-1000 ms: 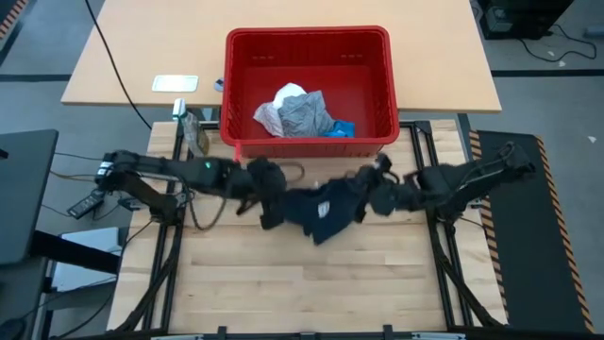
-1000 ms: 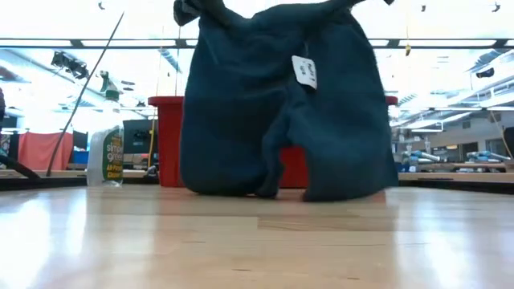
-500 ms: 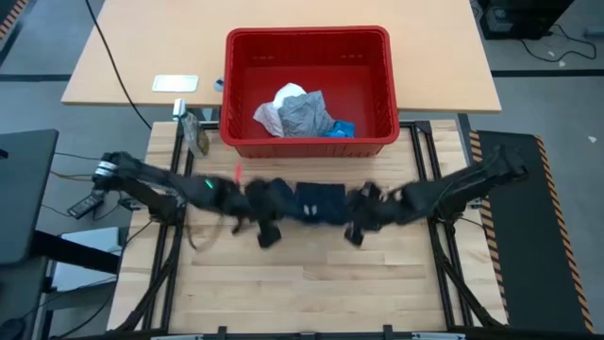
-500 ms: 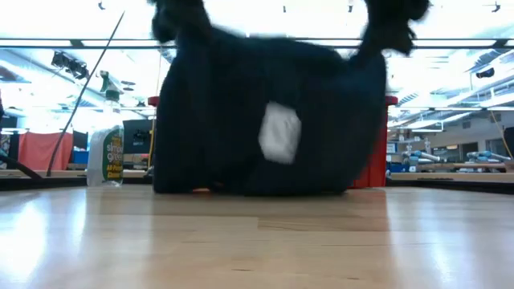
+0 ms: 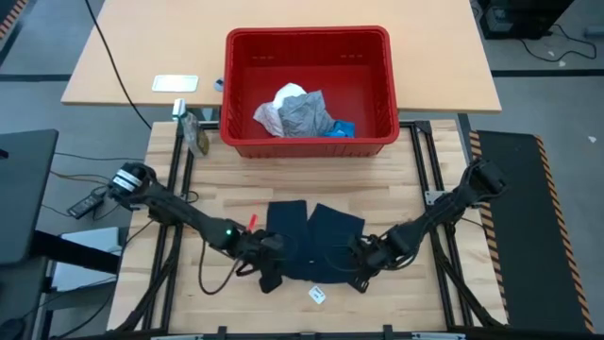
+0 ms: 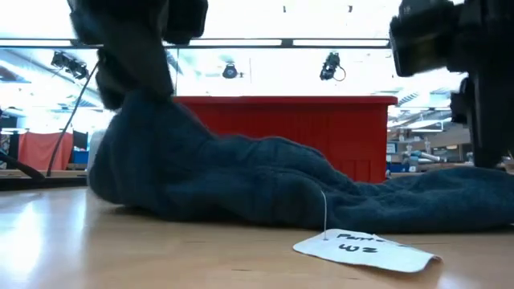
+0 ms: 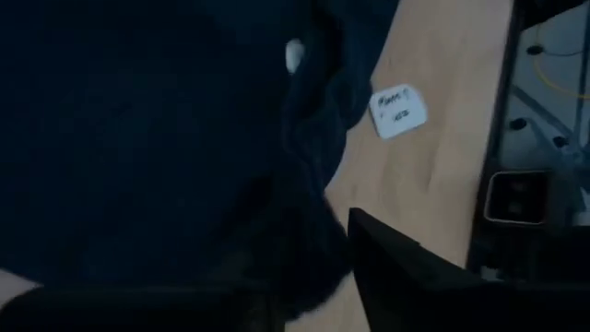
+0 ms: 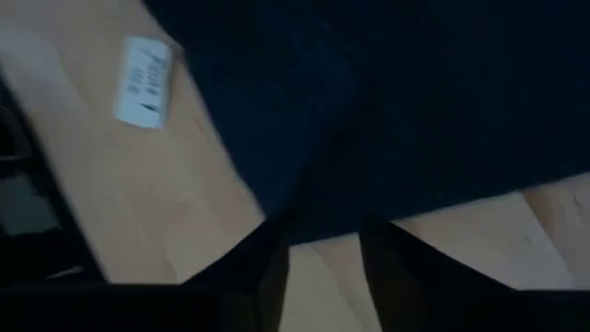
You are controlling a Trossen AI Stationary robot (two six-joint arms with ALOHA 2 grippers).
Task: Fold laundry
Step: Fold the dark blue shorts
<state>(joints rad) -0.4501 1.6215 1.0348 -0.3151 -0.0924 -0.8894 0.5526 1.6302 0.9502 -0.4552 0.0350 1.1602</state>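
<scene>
Red basket (image 5: pixel 307 42) at table's far edge, centre; small bottle (image 5: pixel 195 135) just off its left corner; white card (image 5: pixel 176 83) on tan tabletop beyond

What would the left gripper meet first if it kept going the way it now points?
Most likely the navy cloth: the left gripper sits at its near-left corner, pointing across it. Depth is unclear.

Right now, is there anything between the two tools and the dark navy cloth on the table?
Nothing visible. The left tool and right tool sit at the near corners of the navy cloth; its paper tag lies beside it.
</scene>
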